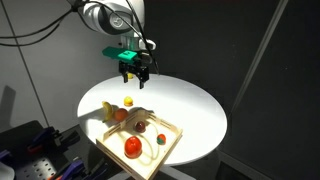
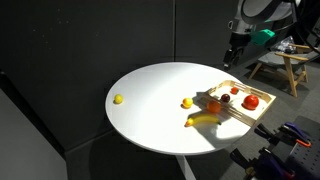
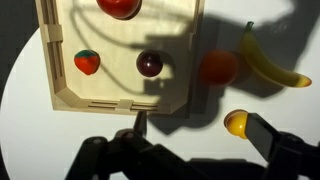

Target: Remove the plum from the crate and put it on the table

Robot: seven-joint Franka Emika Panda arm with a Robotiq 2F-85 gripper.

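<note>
The plum [image 3: 149, 64], small and dark maroon, lies inside the light wooden crate [image 3: 120, 103]; it also shows in an exterior view [image 2: 226, 98]. The crate [image 1: 167, 148] sits at one side of the round white table [image 2: 160, 90]. My gripper [image 3: 200, 135] is open and empty. In both exterior views it hangs well above the table [image 1: 135, 68], clear of the crate's rim. In the wrist view the plum is ahead of the fingertips and a little to the left.
A strawberry [image 3: 87, 62] and a bright red-orange fruit [image 3: 119, 6] also lie in the crate. On the table beside it are an orange ball [image 3: 218, 67], a banana [image 3: 270, 62] and a small yellow fruit [image 3: 236, 123]. Dark curtains surround the table.
</note>
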